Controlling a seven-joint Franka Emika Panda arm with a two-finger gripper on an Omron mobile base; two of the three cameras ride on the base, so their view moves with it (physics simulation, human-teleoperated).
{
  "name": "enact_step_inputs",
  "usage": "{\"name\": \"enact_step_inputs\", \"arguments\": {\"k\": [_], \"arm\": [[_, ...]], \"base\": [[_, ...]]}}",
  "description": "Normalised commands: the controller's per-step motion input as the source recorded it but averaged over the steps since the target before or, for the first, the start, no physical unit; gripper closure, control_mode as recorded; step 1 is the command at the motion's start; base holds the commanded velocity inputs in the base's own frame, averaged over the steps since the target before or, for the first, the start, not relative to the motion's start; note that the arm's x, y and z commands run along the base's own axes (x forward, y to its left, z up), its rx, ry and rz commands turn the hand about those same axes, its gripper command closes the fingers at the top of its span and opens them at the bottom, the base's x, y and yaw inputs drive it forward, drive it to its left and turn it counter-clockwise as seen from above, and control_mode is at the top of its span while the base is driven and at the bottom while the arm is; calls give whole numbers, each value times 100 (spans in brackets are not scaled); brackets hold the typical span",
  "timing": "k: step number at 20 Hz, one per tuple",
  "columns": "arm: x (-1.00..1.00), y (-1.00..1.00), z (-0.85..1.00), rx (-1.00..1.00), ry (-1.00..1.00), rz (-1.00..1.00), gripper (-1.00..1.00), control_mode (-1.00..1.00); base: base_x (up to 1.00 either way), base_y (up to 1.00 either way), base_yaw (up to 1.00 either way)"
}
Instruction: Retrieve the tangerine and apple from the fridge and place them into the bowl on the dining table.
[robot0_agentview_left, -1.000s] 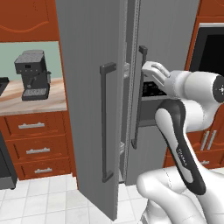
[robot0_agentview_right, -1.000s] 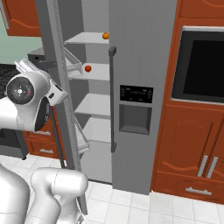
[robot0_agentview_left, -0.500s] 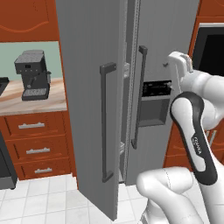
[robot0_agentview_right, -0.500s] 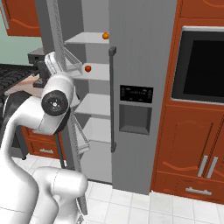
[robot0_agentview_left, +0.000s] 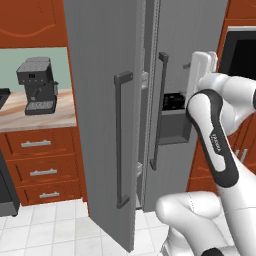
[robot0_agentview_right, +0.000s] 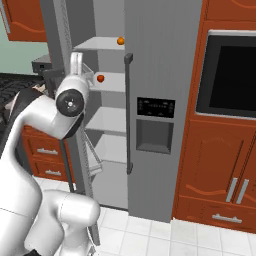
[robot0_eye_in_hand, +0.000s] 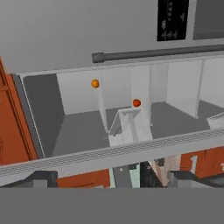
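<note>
Inside, orange tangerine (robot0_agentview_right: 120, 41), red apple (robot0_agentview_right: 100, 78)

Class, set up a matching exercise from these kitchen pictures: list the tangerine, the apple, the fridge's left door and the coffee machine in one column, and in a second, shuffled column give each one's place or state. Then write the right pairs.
Things:
1. tangerine
2. apple
3. fridge's left door
4. coffee machine

Places or states:
A. swung open
B. on the fridge's top shelf
C. on the counter left of the fridge
D. one shelf below the top

Pairs: 1-B, 2-D, 3-A, 4-C
</note>
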Motion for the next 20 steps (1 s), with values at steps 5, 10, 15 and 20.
{"name": "enact_step_inputs", "arguments": {"k": [5,10,15,20], "arm": [[41,13,3,4,4,13,-100,-100],[75,18,0,0,0,24,-100,-100],[96,4,0,0,3,24,-100,-100],[73,61,0,-5,1,18,-100,-100]], "base": [[0,0,0],[0,0,0],[0,0,0],[0,0,0]]}}
